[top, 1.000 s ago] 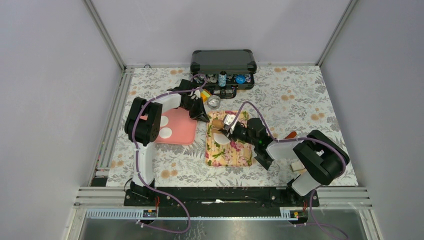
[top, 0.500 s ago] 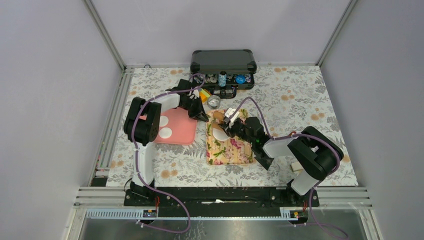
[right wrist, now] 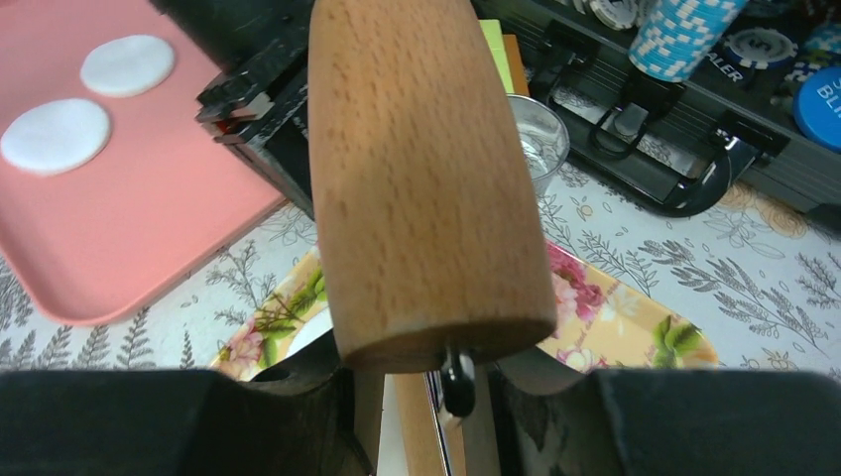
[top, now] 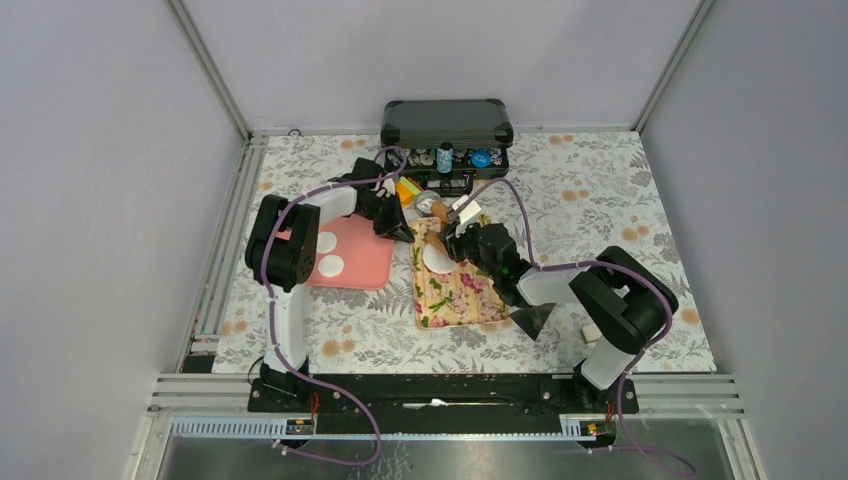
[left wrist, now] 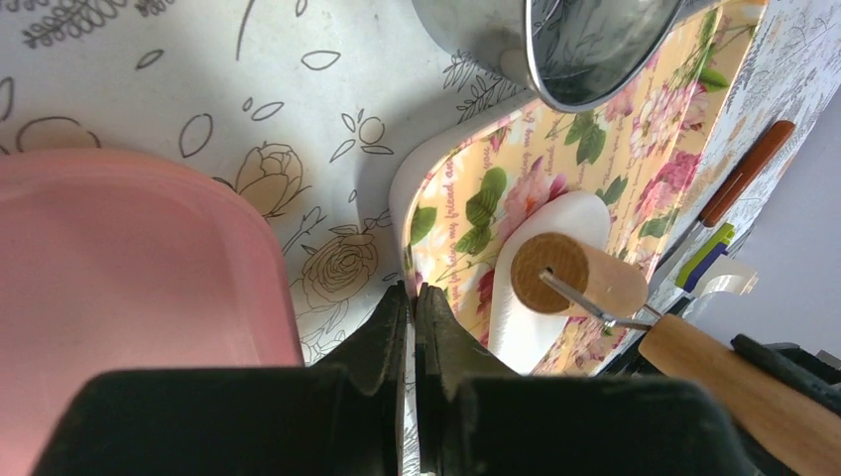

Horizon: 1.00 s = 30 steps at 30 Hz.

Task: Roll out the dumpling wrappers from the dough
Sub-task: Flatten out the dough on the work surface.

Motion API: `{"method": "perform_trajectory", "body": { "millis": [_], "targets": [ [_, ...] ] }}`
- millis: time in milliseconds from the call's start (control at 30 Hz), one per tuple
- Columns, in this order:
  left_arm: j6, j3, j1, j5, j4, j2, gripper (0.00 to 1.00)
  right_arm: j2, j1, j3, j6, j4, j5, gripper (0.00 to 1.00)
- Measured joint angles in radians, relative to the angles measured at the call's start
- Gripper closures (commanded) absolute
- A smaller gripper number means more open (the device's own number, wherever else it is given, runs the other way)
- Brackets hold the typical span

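**Hands.** Right hand (right wrist: 421,397) pinches the handle of the rolling pin (right wrist: 426,178). Left hand (left wrist: 414,297) is pressed together and holds the near rim of the floral board (left wrist: 456,213). It sits beside the pink tray.

**Key relation.** The dough (left wrist: 565,220), a soft white flattened oval, lies on the board beneath the smooth wooden roller. Contact cannot be confirmed. The roller's long axis points away from the right hand toward the left hand. The right arm is nearer.

**Output.** 2 thin round wrappers (right wrist: 127,64) lie on the tray.

The left tool (left wrist: 411,297), jaws pressed together, holds the rim of a flowered board beside a pink plastic tray (left wrist: 129,268); a wooden roller (left wrist: 575,278) lies on flat white dough (left wrist: 560,213).
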<state>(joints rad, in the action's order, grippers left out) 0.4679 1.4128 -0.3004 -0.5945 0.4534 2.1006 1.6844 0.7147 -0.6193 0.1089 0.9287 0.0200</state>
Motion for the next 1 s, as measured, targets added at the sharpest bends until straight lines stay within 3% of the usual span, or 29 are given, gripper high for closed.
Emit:
{"method": "perform_trajectory", "body": {
  "millis": [300,667,867,1000],
  "targets": [
    [0.0,-0.015,0.016,-0.009,-0.005,-0.007,1.0,0.016,0.002,-0.063,-0.097,-0.08,0.128,1.0],
    [-0.026,-0.021,0.029,-0.017,0.032,-0.015,1.0,0.044,-0.002,-0.096,-0.082,-0.14,0.3,1.0],
    [-0.075,-0.015,0.033,-0.032,0.074,-0.015,1.0,-0.015,-0.015,-0.1,0.039,-0.238,0.254,1.0],
    [-0.12,0.013,0.034,-0.038,0.117,-0.004,1.0,-0.032,-0.106,-0.166,0.126,-0.359,0.027,1.0]
  ]
}}
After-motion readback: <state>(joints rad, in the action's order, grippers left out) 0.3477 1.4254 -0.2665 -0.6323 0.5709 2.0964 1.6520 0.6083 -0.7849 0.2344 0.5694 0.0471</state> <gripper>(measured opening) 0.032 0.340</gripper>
